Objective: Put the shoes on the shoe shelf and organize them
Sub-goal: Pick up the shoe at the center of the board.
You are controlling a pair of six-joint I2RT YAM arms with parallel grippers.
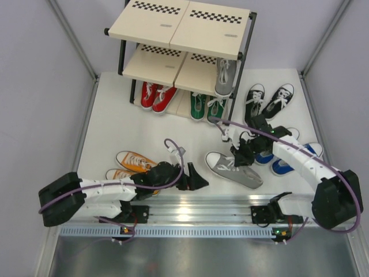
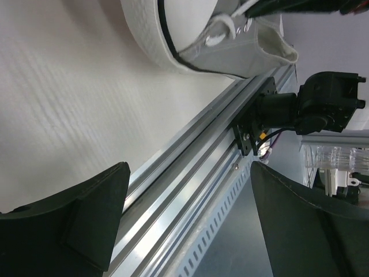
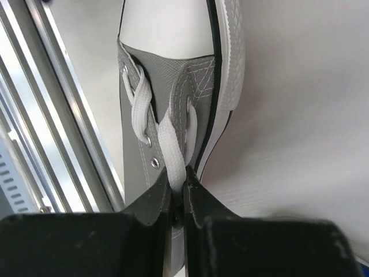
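So that you can lift the grey canvas sneaker point(image 3: 168, 81), your right fingers point(image 3: 209, 214) pinch its white lace point(image 3: 172, 153); your left fingers point(image 2: 86, 225) hang apart, empty.

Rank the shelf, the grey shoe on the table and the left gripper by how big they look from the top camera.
1. The shelf, by far the largest.
2. The grey shoe on the table, clearly smaller.
3. The left gripper, smallest, counting only its open fingers.

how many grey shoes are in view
2. One grey shoe sits on the shoe shelf, middle tier, right end. The other grey shoe lies on the table, right gripper shut on its lace. No others visible.
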